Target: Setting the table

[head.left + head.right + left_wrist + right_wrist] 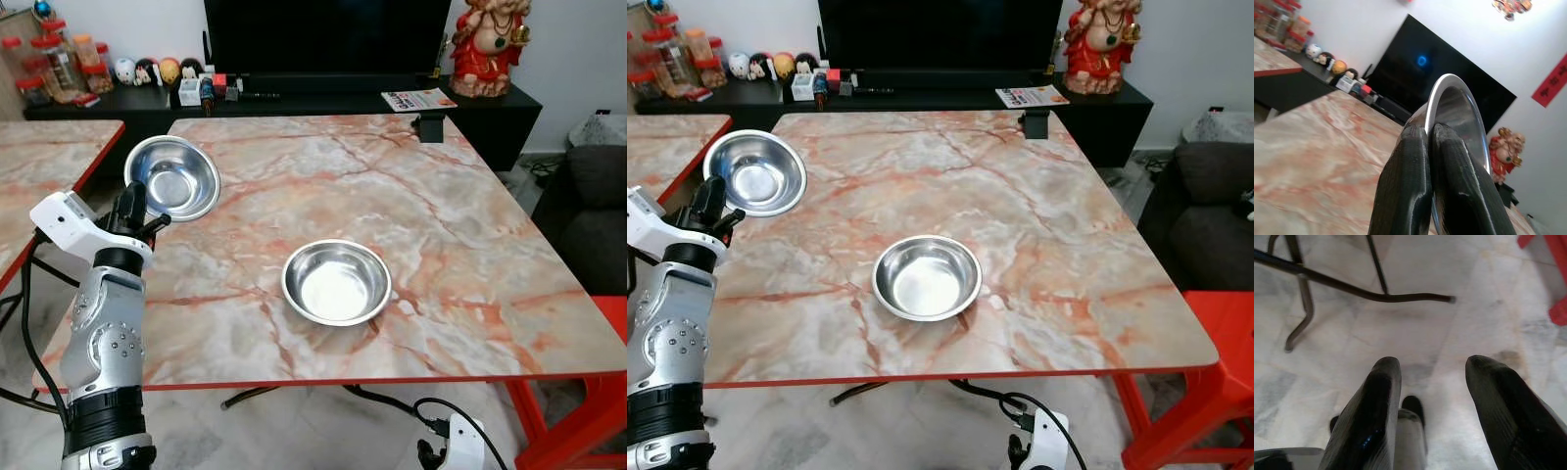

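My left gripper (134, 211) is shut on the rim of a steel bowl (173, 176), holding it tilted above the left part of the marble table (470, 235). In the left wrist view the bowl's rim (1449, 85) rises just past the closed black fingers (1410, 181). A second steel bowl (336, 282) sits flat near the table's front middle. My right gripper (1430, 382) hangs low beside the table with its fingers open over the pale floor; its wrist (460, 441) shows at the lower edge of the head view.
A second marble table (49, 147) stands to the left. A black TV cabinet (294, 93) behind holds a television, jars, small figures and a red statue (490, 44). A small black object (428, 125) sits at the table's far edge. A red chair (1195, 392) and dark sofa are right.
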Controlling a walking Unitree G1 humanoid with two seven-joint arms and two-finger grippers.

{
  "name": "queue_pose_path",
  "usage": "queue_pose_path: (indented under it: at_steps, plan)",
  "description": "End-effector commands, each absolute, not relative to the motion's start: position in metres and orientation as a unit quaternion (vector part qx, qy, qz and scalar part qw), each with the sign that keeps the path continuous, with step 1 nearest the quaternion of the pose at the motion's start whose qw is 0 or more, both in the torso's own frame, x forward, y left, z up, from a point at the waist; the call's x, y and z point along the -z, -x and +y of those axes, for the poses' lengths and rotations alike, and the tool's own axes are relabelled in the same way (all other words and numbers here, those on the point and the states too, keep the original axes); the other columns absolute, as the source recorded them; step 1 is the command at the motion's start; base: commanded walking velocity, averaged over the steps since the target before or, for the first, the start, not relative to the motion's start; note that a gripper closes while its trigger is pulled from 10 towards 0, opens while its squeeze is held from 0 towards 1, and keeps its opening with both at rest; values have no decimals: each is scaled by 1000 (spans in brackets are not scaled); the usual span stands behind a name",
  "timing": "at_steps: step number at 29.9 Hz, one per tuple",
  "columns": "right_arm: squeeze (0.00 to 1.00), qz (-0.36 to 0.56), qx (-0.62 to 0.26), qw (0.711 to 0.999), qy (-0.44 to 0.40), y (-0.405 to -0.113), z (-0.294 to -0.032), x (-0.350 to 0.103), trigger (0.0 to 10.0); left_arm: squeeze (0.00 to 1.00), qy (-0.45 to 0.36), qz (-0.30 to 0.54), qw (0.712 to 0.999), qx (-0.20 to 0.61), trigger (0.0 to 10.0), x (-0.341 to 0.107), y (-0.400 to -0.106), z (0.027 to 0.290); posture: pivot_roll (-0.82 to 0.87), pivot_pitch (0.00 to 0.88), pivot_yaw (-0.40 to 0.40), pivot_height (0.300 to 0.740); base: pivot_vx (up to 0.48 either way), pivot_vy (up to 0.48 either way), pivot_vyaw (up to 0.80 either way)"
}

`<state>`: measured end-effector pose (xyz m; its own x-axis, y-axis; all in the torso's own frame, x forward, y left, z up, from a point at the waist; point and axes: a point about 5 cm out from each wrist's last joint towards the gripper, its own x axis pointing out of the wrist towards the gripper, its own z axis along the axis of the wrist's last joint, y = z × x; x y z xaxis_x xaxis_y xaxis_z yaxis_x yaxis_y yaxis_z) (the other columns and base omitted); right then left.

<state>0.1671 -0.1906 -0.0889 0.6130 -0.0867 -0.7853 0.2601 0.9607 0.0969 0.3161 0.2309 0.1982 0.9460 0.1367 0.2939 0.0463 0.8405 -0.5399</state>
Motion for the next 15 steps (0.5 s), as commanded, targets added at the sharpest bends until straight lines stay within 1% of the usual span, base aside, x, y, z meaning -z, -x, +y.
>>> queue_pose_path:
  at_steps: [1,15]
  plan:
    - [0,427,105,893,-101,-169,-195,88,10000,0,278,-164,946,-21,10000,-201,-317,229,35,0,-9,728,0,-401,0]
    - [0,429,104,892,-102,-167,-194,88,10000,0,277,-160,947,-20,10000,-201,-319,229,30,0,-3,728,0,-405,0]
